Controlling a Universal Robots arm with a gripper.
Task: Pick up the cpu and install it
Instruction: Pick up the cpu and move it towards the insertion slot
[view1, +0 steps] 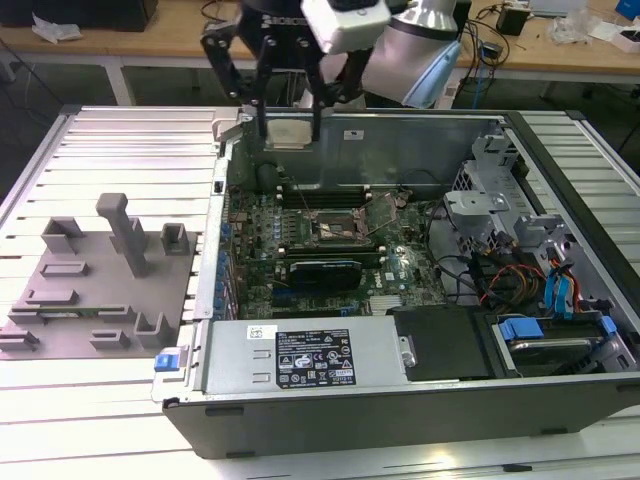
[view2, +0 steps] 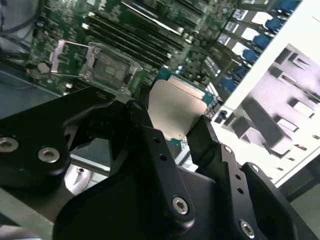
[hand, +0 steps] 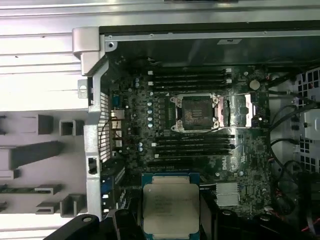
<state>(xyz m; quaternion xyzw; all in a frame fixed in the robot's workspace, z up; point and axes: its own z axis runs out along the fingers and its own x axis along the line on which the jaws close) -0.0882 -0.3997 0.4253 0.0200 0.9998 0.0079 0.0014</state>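
The cpu (view1: 288, 136) is a thin square chip with a silvery top plate, held by two opposite edges in my gripper (view1: 289, 128), which is shut on it. It hangs in the air over the motherboard of the open computer case (view1: 420, 128). In both wrist views the cpu (hand: 170, 207) (view2: 176, 111) sits between the black fingers (view2: 145, 125). The open socket (view1: 335, 232) (hand: 195, 112) (view2: 110, 67) lies on the green motherboard below, apart from the chip, with its metal load plate (hand: 247, 110) flipped open beside it.
A grey fixture plate (view1: 100, 285) with upright blocks lies on the slatted table at the exterior view's left. Inside the case are memory slots (hand: 190, 80), a power supply (view1: 300, 360), and drive bays with cables and blue tabs (view1: 545, 290).
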